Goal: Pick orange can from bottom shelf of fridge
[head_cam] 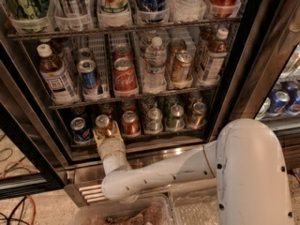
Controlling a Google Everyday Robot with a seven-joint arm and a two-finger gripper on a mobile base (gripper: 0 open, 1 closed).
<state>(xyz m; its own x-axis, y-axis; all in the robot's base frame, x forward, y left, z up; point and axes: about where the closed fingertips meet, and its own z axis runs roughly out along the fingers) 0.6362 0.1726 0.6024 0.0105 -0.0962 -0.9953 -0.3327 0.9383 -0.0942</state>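
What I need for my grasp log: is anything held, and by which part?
Cannot be told. The gripper is at the lower body of the orange can on the bottom shelf, but a firm hold is not visible.

Gripper (105, 131) low left, arm outstretched

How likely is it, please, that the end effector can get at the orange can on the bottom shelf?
Probably yes: the end effector sits right at the orange can, which stands at the front of the bottom shelf, with nothing between them.
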